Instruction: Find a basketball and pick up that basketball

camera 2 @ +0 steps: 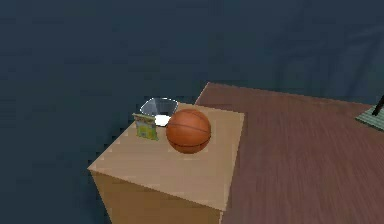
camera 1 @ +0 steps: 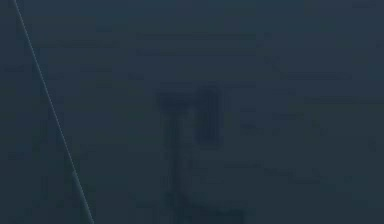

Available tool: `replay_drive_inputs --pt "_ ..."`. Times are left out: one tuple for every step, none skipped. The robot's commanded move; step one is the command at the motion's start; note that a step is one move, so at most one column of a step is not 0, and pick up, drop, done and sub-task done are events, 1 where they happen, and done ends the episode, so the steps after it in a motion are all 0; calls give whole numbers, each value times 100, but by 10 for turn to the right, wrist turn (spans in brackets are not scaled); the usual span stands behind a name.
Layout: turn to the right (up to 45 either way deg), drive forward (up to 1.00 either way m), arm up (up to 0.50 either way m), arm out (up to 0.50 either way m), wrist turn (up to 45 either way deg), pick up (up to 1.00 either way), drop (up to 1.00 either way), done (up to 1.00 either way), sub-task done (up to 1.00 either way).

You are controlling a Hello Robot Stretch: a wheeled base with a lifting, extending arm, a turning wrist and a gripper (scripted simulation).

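Basketball (camera 2: 188,131) on box (camera 2: 195,172) in arm side view, dark wall (camera 1: 290,60) ahead

In the forward view a dark blue-grey wall (camera 1: 250,60) takes up the picture, evenly and dimly lit. A thin pale line (camera 1: 52,110) slants across it from the top left corner down toward the bottom edge.

In the arm side view the same dark blue wall (camera 2: 90,50) runs along the back and down the left. A reddish-brown plank floor (camera 2: 300,150) spreads over the right half and meets the wall along a straight edge. A light brown wooden bench (camera 2: 140,162), box-shaped with plain sides, stands in the lower middle with one corner toward the camera. At the right edge, the corner of a pale greenish surface (camera 2: 372,117) juts in above the floor.
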Motion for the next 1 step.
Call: replay_drive_inputs --pt "0 0 38 0 0 0 0 0 0"
